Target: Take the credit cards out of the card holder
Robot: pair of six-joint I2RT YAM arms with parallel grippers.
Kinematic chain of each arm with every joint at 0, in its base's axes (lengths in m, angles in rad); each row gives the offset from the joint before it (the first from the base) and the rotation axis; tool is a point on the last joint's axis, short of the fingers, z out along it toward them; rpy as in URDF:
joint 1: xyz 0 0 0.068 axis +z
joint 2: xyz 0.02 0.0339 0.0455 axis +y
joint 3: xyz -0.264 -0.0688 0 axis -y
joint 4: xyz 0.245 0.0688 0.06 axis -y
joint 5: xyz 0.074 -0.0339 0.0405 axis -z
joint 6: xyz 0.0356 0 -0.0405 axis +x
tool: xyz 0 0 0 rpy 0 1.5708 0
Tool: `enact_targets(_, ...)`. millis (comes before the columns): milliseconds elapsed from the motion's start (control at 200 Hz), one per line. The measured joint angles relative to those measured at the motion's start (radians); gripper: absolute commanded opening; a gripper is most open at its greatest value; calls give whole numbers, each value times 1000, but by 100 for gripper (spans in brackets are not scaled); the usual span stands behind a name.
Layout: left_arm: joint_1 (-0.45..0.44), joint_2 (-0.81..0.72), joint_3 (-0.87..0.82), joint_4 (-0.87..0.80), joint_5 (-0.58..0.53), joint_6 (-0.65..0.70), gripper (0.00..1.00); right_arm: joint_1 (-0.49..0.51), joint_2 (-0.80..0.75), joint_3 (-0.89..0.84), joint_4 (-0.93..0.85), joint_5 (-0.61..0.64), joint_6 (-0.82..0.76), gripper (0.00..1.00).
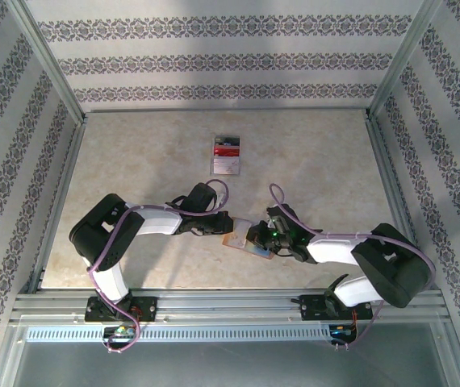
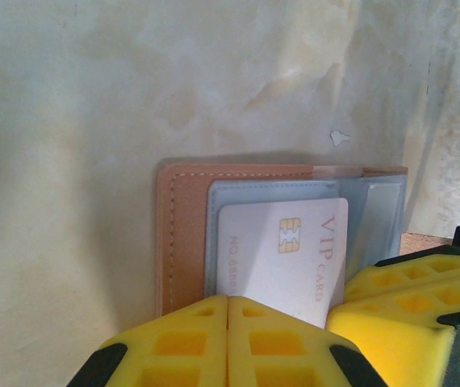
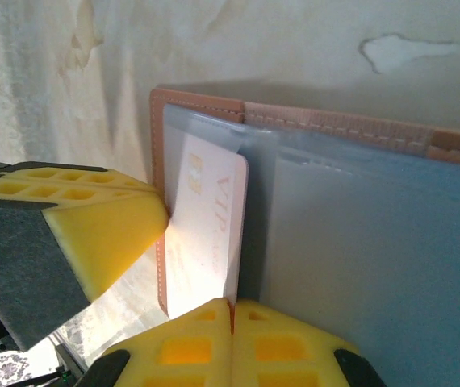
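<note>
- Pale marbled tabletop (image 1: 149,153) lies inside a metal frame (image 1: 230,306), with walls (image 1: 214,48) papered in floral bands on three sides.
- Both arms reach in from the bottom of the top view, elbows bent outward and wrists turned toward each other near lower centre.
- The left gripper (image 1: 218,228) and right gripper (image 1: 261,238) sit low over the table, with the card holder (image 1: 242,244) between them.
- Left gripper: its yellow fingers (image 2: 190,347) are pressed together. The tips meet one edge of the holder, but I cannot tell whether they pinch that edge.
- Right gripper: its fingers (image 3: 294,355) are closed, and a corner of the white VIP card (image 3: 206,234) runs into the seam between them.
- The holder lies open and flat on the table, salmon border outside and grey-blue clear pockets inside. The white card sits tilted and partly out of its pocket.
- A small stack of cards (image 1: 227,155), red, dark and white, rests on the table at upper centre, well apart from the holder.
- The left wrist view gives the card's gold chip and "VIP CARD" lettering, and a chip in the tabletop above the holder.
- The right wrist view gives the wide grey-blue pocket panel at right and the left gripper's pad touching the holder's salmon edge.
</note>
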Motion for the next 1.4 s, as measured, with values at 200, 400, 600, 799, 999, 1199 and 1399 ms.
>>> enact_targets(200,0,5,0,-1,-8,0,8,-6,-15,-19,6,0,0,7)
enact_targets(400,0,5,-1,2,-8,-6,8,-7,-20,-26,11,1,0,7)
enact_targets(600,0,-17,-11,2,-13,-18,8,-7,-13,-27,20,0,-1,7)
enact_targets(799,0,-95,-8,-56,-24,-14,8,-7,3,-29,40,-1,-1,7)
enact_targets(999,-1,-95,15,-59,-16,-15,5,-7,11,-32,55,-5,-1,7)
enact_targets(1199,-3,-40,44,-59,-5,-15,4,-7,15,-32,61,-7,-1,7)
enact_targets(1399,-8,1,61,-61,-4,-14,2,-7,15,-33,63,-8,-1,7)
